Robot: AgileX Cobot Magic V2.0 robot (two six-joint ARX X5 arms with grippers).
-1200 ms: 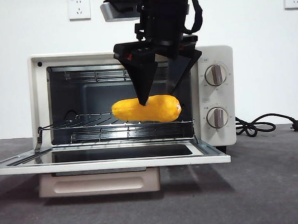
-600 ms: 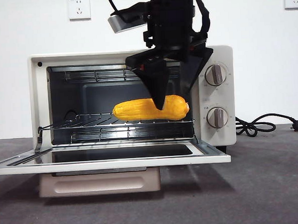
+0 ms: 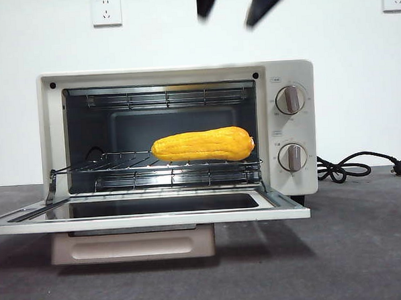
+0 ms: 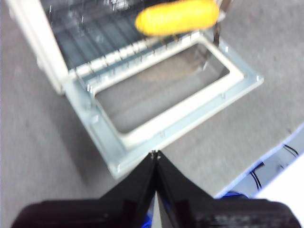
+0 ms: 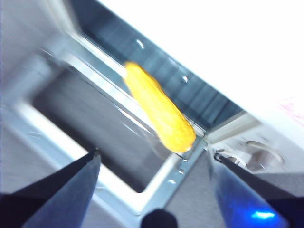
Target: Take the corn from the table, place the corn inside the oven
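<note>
Now corn (image 3: 201,145) on oven (image 3: 288,70) rack, right pincer (image 3: 238,3) wide apart above, left pincer (image 4: 155,155) closed.

The yellow-orange, tapered corn cob with rows of kernels (image 3: 202,145) is laid on its side on the wire rack inside the cream-white boxy toaster oven (image 3: 290,128), lengthwise across the opening and toward the rack's right end, thick end near the knob panel. The oven's glass door (image 3: 150,212) is folded down flat and open. The oven is set on the dark grey, matte, speckled table (image 3: 354,249), well back from its front edge
</note>
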